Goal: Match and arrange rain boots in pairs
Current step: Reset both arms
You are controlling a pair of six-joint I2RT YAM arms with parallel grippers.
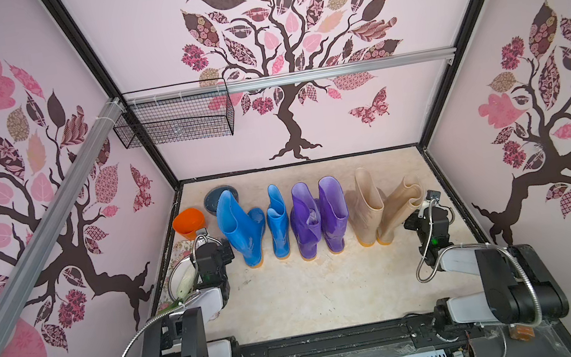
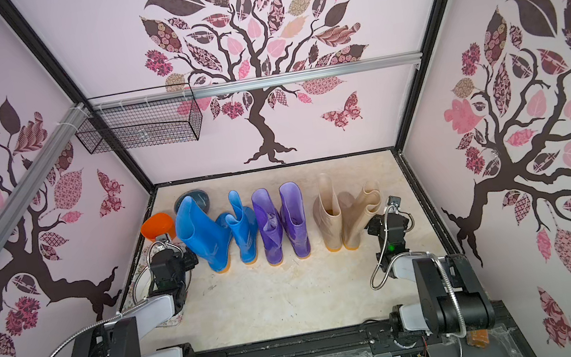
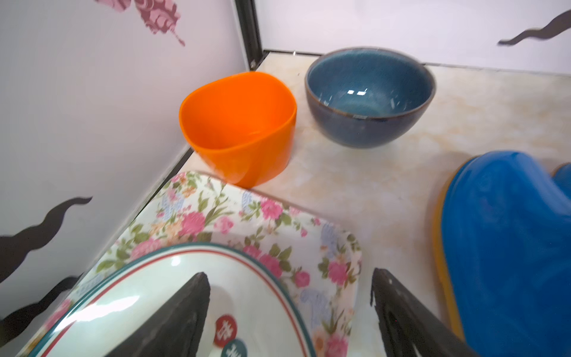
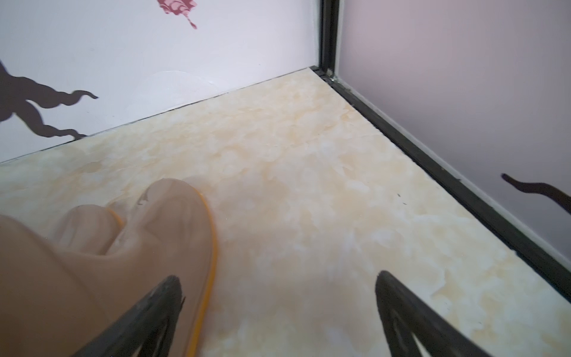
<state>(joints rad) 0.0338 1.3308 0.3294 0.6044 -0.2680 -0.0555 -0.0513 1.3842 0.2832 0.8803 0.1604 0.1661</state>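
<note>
My left pincer [image 3: 288, 272] and right pincer [image 4: 277, 275] hang spread, empty. A nudge could topple the leaning beige boot [image 1: 398, 208].

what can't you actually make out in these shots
- bowl: in both top views, partly hidden behind the tall blue boot.
- plate: its printed marks, left wrist view, cut off by the bottom edge and blurred.
- beige boots: right wrist view shows only blurred toes; shafts cut off.
- left gripper, right gripper: fingertips hidden under the wrists in both top views.
</note>
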